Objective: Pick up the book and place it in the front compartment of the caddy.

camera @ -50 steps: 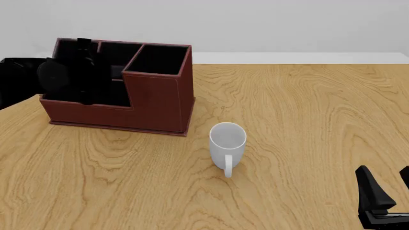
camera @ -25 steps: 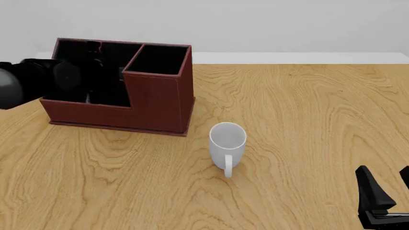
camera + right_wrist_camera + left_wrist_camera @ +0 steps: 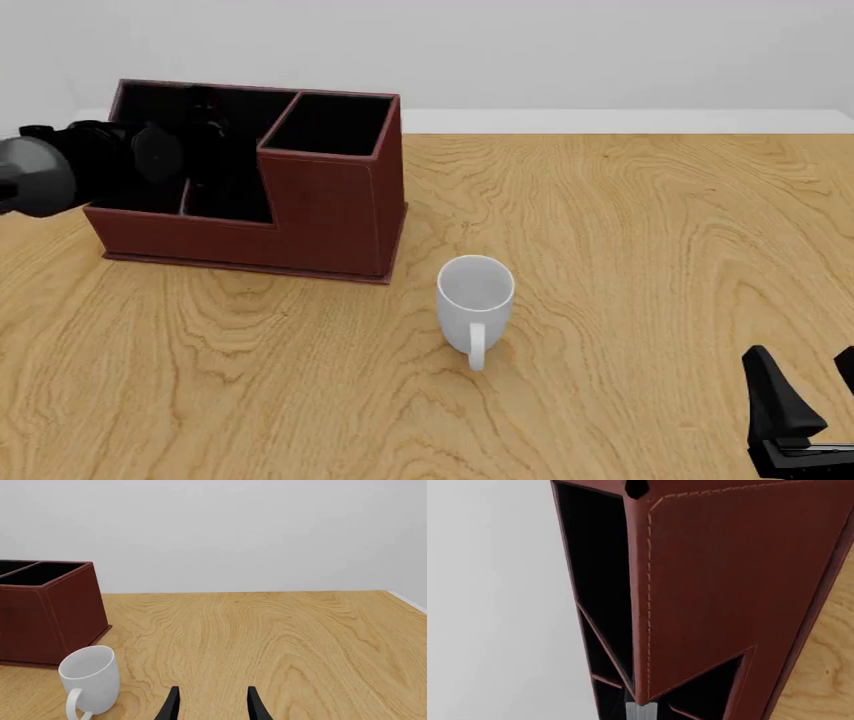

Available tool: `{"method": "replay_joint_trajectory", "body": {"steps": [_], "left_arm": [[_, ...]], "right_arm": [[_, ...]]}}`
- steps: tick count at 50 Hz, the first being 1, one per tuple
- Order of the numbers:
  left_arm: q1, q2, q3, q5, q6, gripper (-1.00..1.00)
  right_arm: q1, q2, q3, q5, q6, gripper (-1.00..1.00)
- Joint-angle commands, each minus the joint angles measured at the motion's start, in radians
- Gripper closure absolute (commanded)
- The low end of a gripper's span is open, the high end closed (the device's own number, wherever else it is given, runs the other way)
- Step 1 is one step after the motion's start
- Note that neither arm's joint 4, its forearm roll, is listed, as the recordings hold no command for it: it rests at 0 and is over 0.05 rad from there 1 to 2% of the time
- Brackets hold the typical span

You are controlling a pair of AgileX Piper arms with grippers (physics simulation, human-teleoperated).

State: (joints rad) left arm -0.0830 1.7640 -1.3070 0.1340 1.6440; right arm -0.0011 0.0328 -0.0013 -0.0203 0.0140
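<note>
- Starting at the left of the front view, the dark left arm (image 3: pixel 60 170) reaches in beside the large red-brown stitched caddy (image 3: pixel 327 215), its black end over the low cells on the caddy's left side.
- Its gripper merges with the caddy's black lining there, and the left wrist view shows only the caddy's stitched wall (image 3: pixel 720 580) close up, so the jaws are hard to make out, though probably closed.
- The small black hardcover book cannot be made out with certainty; a pale sliver between the fingers in the left wrist view may be its page edges, so it is probably still held in the left gripper.
- It is probably not yet in the low front compartment (image 3: pixel 227 200), and that cell reads as plain black.
- Judging from this, the placing looks yet to be done.
- Further right, a white ceramic mug (image 3: pixel 475 297) stands upright on the light wooden table (image 3: pixel 641 250), apart from the caddy.
- At the far right, the right gripper (image 3: pixel 212 703) hovers low above bare wood with its two black fingers spread and holding nothing.
</note>
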Motion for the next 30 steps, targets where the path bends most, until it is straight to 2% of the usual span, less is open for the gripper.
{"method": "replay_joint_trajectory", "body": {"steps": [1, 10, 12, 15, 16, 21, 23, 25, 30], "left_arm": [[-0.003, 0.023, -0.036, -0.042, 0.020, 1.00], [0.000, 0.047, -0.045, -0.091, 0.017, 1.00], [0.017, 0.065, -0.053, -0.124, 0.041, 1.00], [0.013, 0.066, -0.077, -0.132, 0.024, 1.00], [0.019, 0.071, -0.073, -0.142, 0.035, -1.00], [0.026, 0.076, -0.076, -0.184, 0.044, -1.00], [0.041, 0.099, -0.077, -0.250, 0.084, -1.00], [0.036, 0.094, -0.084, -0.248, 0.068, -1.00], [0.038, 0.111, -0.091, -0.335, 0.102, -1.00]], "right_arm": [[0.000, 0.000, 0.000, 0.000, 0.000, -1.00], [0.000, 0.000, 0.000, 0.000, 0.000, -1.00], [0.000, 0.000, 0.000, 0.000, 0.000, -1.00], [0.000, 0.000, 0.000, 0.000, 0.000, -1.00], [0.000, 0.000, 0.000, 0.000, 0.000, -1.00], [0.000, 0.000, 0.000, 0.000, 0.000, -1.00], [0.000, 0.000, 0.000, 0.000, 0.000, -1.00], [0.000, 0.000, 0.000, 0.000, 0.000, -1.00], [0.000, 0.000, 0.000, 0.000, 0.000, -1.00]]}}
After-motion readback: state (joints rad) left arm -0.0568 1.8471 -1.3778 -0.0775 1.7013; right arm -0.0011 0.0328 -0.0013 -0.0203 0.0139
